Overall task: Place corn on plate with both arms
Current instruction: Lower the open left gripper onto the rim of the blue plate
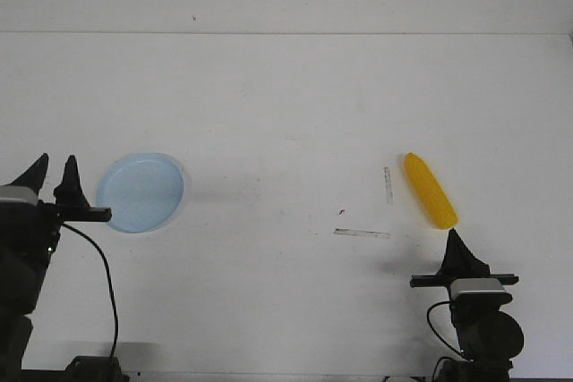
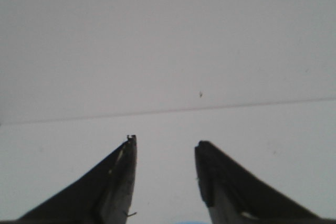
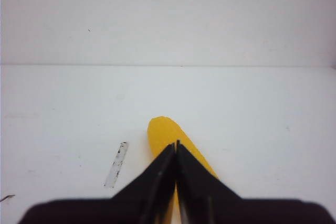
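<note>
The corn [image 1: 430, 190] lies flat on the white worktop [image 1: 286, 114] at the right side of the front view, its length running diagonally — one end farther from the robot and toward centre, the other nearer and toward the right. It is not held. The plate [image 1: 140, 192] sits on the worktop at the left side, well apart from the corn, with nothing on it.

The right gripper [image 1: 454, 236] is positioned just beside the corn's near end. In the right wrist view its fingers [image 3: 164, 167] are pressed together with no gap, and the corn [image 3: 167, 132] extends beyond their tips; they enclose nothing.

The left gripper [image 1: 54, 172] stands just beside the plate's left rim. Its fingers [image 2: 122, 169] are spread moderately wide — bare worktop shows between them.

Two short grey tape marks [image 1: 362, 233] lie on the worktop near the corn.
</note>
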Robot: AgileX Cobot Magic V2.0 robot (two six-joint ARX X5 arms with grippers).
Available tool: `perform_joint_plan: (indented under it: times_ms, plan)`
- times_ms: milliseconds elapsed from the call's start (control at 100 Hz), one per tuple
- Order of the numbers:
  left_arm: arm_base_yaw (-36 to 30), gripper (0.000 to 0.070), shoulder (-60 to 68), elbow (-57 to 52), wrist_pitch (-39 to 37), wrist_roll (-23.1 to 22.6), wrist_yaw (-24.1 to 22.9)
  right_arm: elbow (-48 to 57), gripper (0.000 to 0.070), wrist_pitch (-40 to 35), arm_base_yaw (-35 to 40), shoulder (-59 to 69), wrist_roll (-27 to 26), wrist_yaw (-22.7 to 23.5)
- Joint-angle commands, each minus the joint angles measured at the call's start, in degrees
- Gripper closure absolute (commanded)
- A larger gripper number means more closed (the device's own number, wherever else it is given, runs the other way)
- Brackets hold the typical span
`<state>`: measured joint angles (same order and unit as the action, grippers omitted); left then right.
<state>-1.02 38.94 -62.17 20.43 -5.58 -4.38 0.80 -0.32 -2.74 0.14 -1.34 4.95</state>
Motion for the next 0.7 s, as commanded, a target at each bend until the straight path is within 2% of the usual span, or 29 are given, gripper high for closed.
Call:
perform_joint_plan:
  times_ms: [0, 100, 260, 380, 590, 690]
  plan:
    - [1.33, 0.0356, 2.78, -1.77, 1.64, -1.25, -0.33, -0.07, 0.0699, 0.90, -0.07, -0.09, -0.59, -0.02]
    - [4.13, 0.0263, 5.70, -1.95, 3.65, -1.25, -0.33, -0.07, 0.0699, 0.90, -0.07, -0.09, -0.59, 0.00]
    - [9.16, 0.0000, 11.43, -1.95, 6.84, 1.99, -0.28, -0.07, 0.0699, 0.90, -0.07, -0.09, -0.59, -0.02]
    - [12.55, 0.0000, 16.15, -1.95, 6.47, 2.73, 1.44, -0.07, 0.0699, 0.90, -0.07, -0.09, -0.59, -0.02]
    - [17.18, 0.0000, 26.62, -1.95, 7.45, 6.80, 15.52, -0.07, 0.0699, 0.90, -0.07, -0.09, -0.59, -0.02]
    - [18.45, 0.0000, 31.82, -1.95, 8.63, 6.78, 16.24, -0.07, 0.0699, 0.90, -0.07, -0.09, -0.59, 0.00]
